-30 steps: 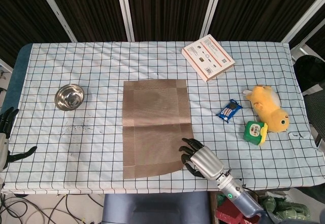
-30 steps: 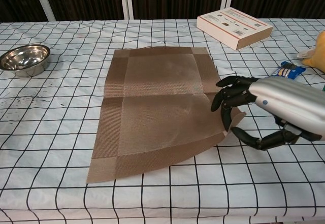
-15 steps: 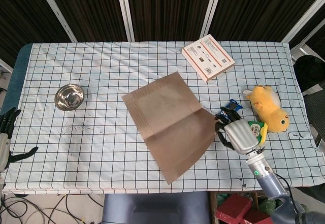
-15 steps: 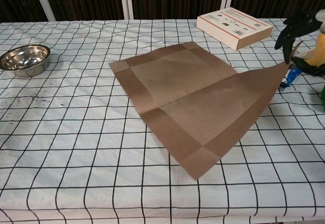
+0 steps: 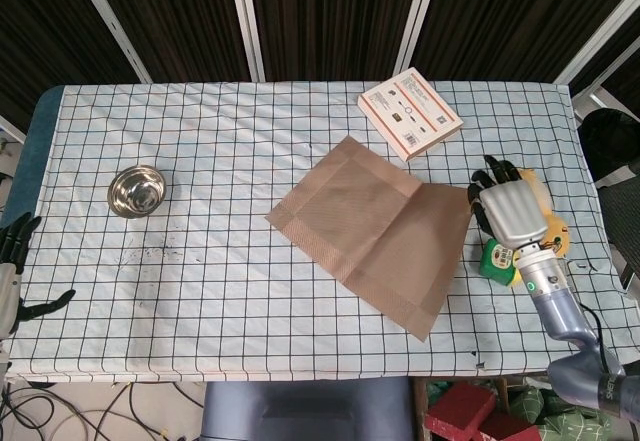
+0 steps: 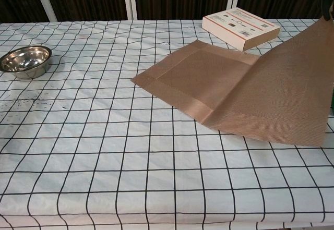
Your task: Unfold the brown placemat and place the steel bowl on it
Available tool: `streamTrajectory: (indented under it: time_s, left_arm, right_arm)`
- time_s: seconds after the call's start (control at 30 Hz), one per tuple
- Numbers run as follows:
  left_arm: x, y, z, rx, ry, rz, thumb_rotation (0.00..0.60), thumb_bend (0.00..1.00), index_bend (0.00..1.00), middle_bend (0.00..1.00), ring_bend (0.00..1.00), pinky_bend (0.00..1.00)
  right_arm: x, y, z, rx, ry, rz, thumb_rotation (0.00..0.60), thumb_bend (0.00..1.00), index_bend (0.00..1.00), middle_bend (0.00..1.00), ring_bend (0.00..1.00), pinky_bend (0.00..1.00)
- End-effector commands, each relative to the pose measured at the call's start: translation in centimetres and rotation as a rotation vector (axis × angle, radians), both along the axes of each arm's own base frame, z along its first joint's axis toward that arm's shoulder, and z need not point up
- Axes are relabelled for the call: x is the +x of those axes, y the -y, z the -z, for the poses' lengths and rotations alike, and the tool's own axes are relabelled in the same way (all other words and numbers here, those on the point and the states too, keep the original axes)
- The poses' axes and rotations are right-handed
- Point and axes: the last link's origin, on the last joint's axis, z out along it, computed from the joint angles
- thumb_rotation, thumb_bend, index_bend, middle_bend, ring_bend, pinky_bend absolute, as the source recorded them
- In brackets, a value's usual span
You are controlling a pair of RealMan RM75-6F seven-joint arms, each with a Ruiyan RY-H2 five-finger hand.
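Right hand grasps the brown placemat corner; steel bowl lies far beyond the placemat, nearer the released left hand.

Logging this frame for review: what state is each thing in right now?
brown placemat: opened out, right edge lifted off the cloth by the right hand.
right hand: holding the placemat's raised edge.
left hand: fingers spread, holding nothing, at the table's left edge.
steel bowl: upright, empty, apart from the placemat.
white box: closed, lying flat.
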Motion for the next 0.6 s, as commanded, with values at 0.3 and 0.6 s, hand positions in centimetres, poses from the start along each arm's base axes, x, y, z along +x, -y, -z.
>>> streamTrajectory:
  time_s: [0.3, 0.6]
  left_arm:
    - [0.1, 0.2, 0.3, -0.009, -0.015, -0.003, 0.6, 0.03, 0.0, 0.0, 0.0, 0.0]
    - [0.2, 0.5, 0.7, -0.034, -0.025, 0.003, 0.6, 0.03, 0.0, 0.0, 0.0, 0.0]
  right_arm:
    - [4.2, 2.9, 2.2, 0.008, -0.146, -0.106, 0.6, 0.52, 0.63, 0.3, 0.09, 0.16]
    - [4.7, 4.0, 3.0, -0.059, -0.251, -0.115, 0.6, 0.45, 0.6, 0.27, 0.09, 0.16]
